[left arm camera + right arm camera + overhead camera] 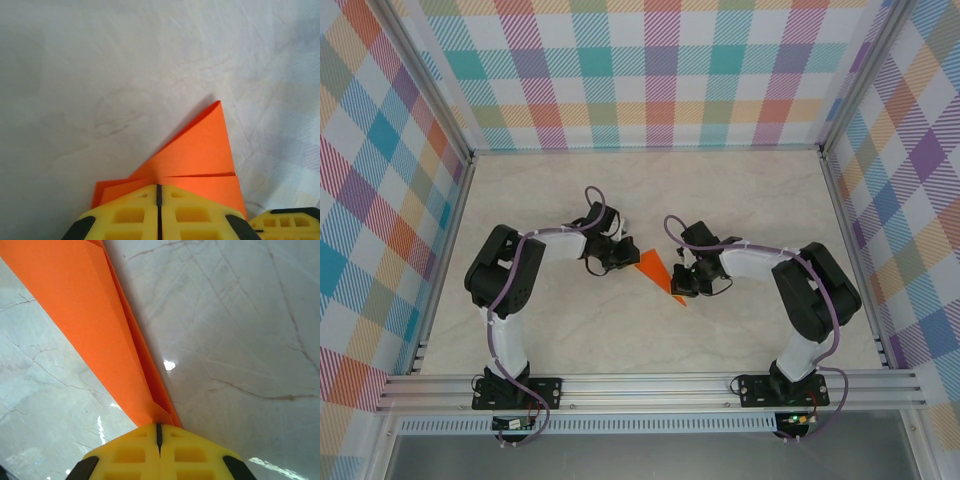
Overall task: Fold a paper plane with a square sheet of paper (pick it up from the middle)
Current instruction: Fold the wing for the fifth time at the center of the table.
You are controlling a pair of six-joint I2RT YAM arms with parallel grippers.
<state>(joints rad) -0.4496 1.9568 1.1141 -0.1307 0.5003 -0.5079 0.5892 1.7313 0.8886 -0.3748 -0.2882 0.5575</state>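
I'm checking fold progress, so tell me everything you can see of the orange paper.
The orange paper is thin and bright, folded into a long tapering wedge with layered flaps and sharp creases. It sits over the pale marbled table, with the left gripper shut on its wider end and the right gripper shut on its narrow end.

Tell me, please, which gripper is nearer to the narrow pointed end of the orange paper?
Right. The right gripper is shut on the orange paper at its narrow end; the left gripper is shut on the broader end, away from that tip.
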